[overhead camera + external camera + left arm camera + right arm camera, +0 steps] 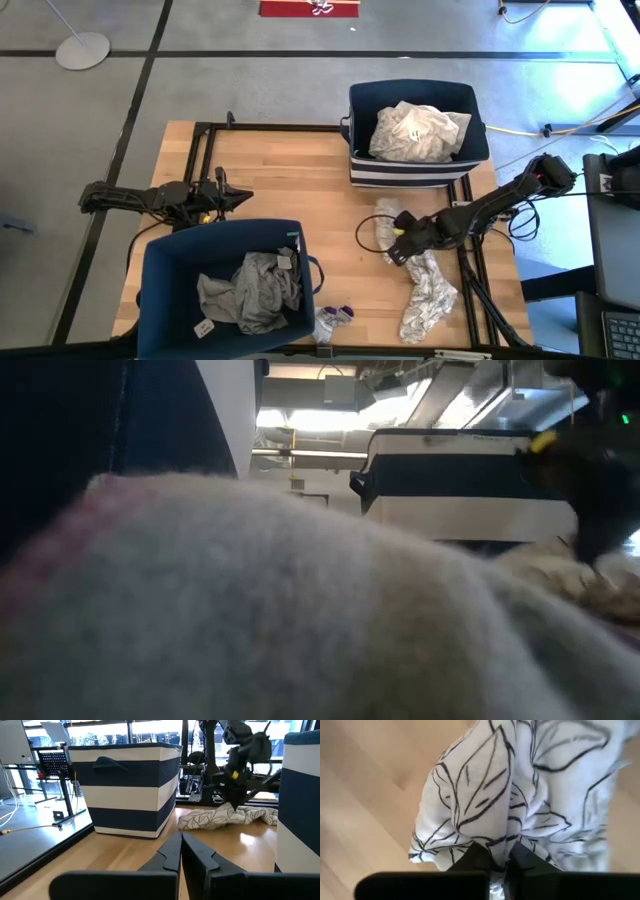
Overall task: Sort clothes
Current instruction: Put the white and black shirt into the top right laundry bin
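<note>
Right gripper [398, 246] clamps leaf-print white garment [425, 290]; its long axis runs from far bin [415, 172] toward near table edge. Left gripper [240, 196] closed, empty.

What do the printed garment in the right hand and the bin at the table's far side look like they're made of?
The printed garment looks like thin woven cloth, maybe cotton or linen: matte white with dark leaf outlines, creasing into soft folds where the right hand pinches it. The far bin looks like stiffened canvas-type fabric, matte navy and cream stripes, walls standing straight, with a floppy cloth handle.
</note>
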Available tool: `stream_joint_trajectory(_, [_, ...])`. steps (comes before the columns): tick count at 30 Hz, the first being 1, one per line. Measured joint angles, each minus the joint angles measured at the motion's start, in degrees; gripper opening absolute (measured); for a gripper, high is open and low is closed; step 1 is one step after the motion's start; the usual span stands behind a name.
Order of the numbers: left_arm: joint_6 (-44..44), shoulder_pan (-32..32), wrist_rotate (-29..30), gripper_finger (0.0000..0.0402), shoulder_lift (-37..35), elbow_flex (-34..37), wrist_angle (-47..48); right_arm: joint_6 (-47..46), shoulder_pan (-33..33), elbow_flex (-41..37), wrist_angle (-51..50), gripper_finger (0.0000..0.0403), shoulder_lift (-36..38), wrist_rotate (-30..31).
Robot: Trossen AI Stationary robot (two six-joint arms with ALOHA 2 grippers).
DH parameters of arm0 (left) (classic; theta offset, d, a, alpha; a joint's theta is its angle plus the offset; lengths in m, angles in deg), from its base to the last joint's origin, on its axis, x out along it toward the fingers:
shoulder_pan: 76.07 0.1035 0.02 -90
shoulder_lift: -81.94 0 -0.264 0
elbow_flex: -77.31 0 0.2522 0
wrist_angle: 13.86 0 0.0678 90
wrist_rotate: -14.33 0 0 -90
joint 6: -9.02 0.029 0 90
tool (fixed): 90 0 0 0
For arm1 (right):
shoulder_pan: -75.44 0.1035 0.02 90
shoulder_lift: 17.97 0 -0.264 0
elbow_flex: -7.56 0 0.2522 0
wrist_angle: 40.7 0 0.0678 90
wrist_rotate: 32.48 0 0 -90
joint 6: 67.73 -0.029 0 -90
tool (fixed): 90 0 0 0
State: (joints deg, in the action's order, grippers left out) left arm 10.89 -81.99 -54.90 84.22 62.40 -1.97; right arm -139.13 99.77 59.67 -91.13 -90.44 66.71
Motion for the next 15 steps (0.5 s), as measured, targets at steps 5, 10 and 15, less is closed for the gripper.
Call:
stream_joint_trajectory(5, [-0.2,0.0,0.0,0.0003,0.0,0.0,-0.1,7.7,-0.1,7.1,-1.5,0.0025,0.0,8.5])
stream_joint_trajectory(10, [-0.4,0.0,0.0,0.0003,0.0,0.0,-0.2,18.5,-0.5,16.8,-3.6,0.0017,0.1,17.9])
stream_joint_trajectory(15, [-0.4,0.0,0.0,0.0003,0.0,0.0,-0.2,35.2,-1.2,26.8,-4.2,0.0017,0.1,28.5])
